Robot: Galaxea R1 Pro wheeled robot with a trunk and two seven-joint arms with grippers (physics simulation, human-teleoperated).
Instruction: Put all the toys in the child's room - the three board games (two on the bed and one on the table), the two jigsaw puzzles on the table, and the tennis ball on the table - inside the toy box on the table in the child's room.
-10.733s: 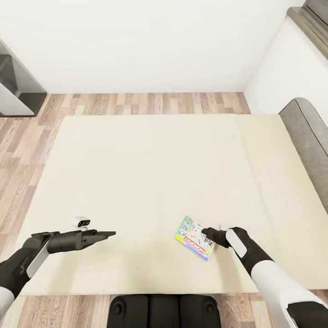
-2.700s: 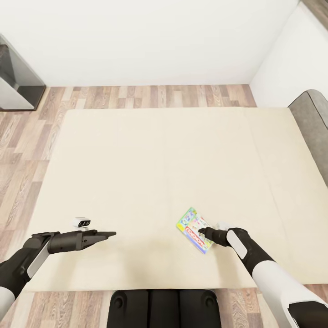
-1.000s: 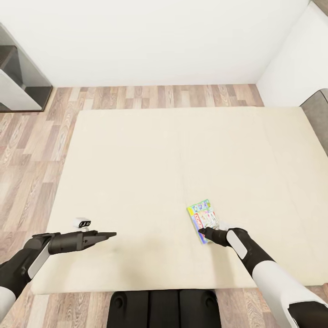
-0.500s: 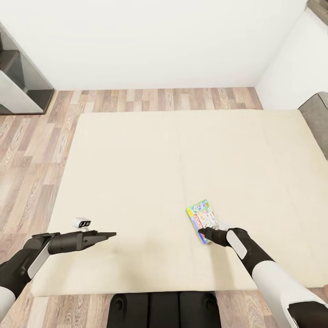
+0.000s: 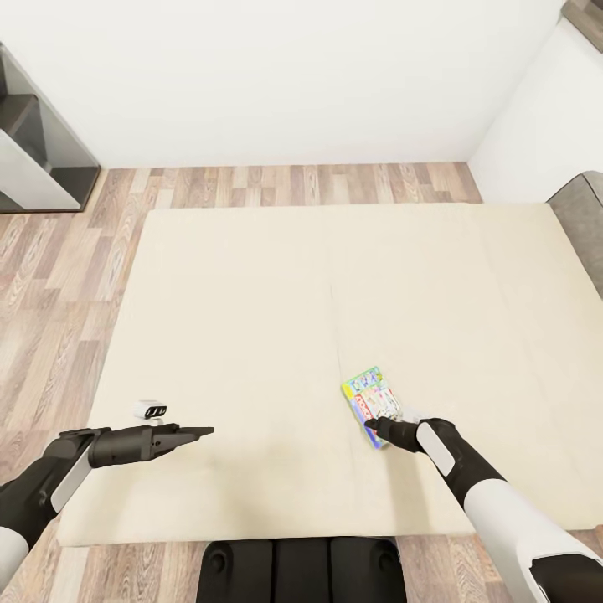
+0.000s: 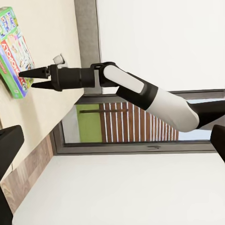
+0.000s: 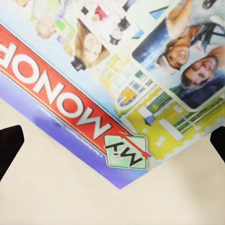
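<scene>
The right end effector (image 5: pixel 375 425) hung with its fingers apart at the near corner of the game (image 5: pixel 373 404), not yet clamped on it. Over the last seconds the box had turned from slanted to nearly lengthwise on the bed (image 5: pixel 251 318), likely nudged, so the pick looked unfinished. The left end effector (image 5: pixel 201 430), fingers spread, had stayed put over open bedding, the bed's near edge close below.

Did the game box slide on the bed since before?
Yes. The game box turned and now sits nearer the bed's middle seam than before, with the right claw at its corner.
</scene>
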